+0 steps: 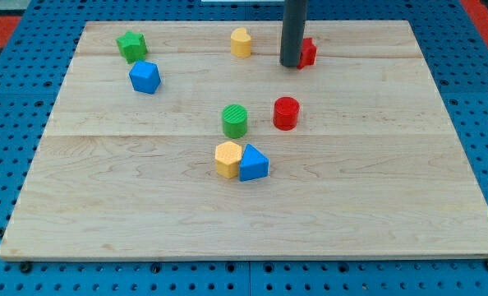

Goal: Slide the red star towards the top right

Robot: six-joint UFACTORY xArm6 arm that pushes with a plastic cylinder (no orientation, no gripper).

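- Board: a pale wooden board (408, 205) fills most of the frame, lying on a blue perforated surface (6, 148) that borders it on all sides.
- Tool: a straight dark rod descends from the top edge of the frame, right of centre; my tip (291, 65) meets the board in the upper part. The rod is a plain pusher with nothing to spread, press together or pinch.
- Task object: the red star (308, 52) lies in the upper part of the frame, right of centre, close to the board's top edge. It sits just to the right of the rod and is partly hidden behind it; tip and star appear to touch, though the overlap prevents certainty.
- Other blocks, upper frame: a yellow block (241, 42), rounded in outline, to the left of the rod; a green block (132, 46), roughly star-like, and a blue block (145, 77) at upper left.
- Other blocks, centre: a green cylinder (235, 120) beside a red cylinder (286, 113); below them a yellow hexagonal block (227, 159) touching a blue triangular block (254, 164).
- Progress (judgement): the star is already near the top edge, and the tip stands on its left, suited to a rightward push. What remains is mostly travel across open board towards the upper right corner.
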